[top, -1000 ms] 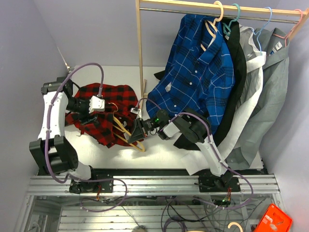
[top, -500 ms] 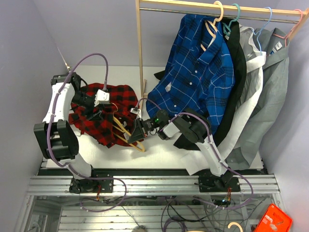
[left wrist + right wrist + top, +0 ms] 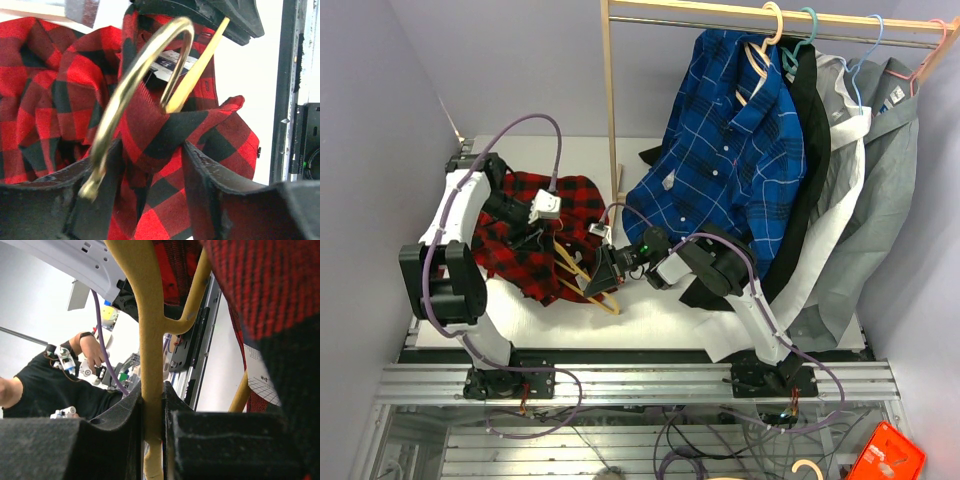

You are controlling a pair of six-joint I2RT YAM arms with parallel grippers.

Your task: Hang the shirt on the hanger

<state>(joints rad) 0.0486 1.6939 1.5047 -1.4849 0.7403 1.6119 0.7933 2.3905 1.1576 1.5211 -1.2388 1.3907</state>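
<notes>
The hanger (image 3: 572, 265) is lying diagonally, hook aiming far-left. The right gripper (image 3: 152, 415) is clamping one of its arms; the left gripper (image 3: 150, 170) is straddling the shirt (image 3: 525, 260), hold unclear.

shirt (image 3: 45, 100): soft matt woven cloth | hanger (image 3: 135, 70): smooth, slightly glossy | left gripper (image 3: 151, 160): matt black, rough-surfaced
</notes>
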